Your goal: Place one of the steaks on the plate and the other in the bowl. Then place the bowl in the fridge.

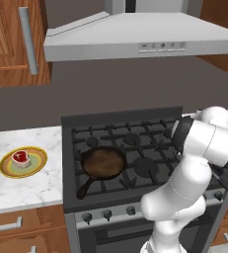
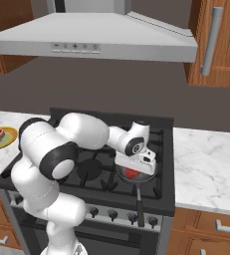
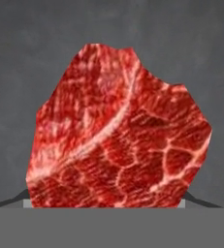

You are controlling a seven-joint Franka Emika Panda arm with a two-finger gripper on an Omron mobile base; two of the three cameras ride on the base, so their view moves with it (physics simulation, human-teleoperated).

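1. plate (image 1: pixel 36 167) on the marble counter (image 1: pixel 31 185), far left of the fingers, holds one steak (image 1: pixel 20 158).
2. second steak (image 3: pixel 118 131) lies in a small pan (image 2: pixel 149 175) at the stove's (image 2: pixel 164 149) front right, directly under the gripper (image 2: pixel 135 171).
3. whether the fingers stand apart or clamp the steak cannot be told; their tips sit just beside its near edge.
4. dark skillet (image 1: pixel 103 163) on the left burner holds nothing.
5. grey hood (image 1: pixel 135 34) overhead, wooden cabinets (image 2: pixel 216 45) at both sides.
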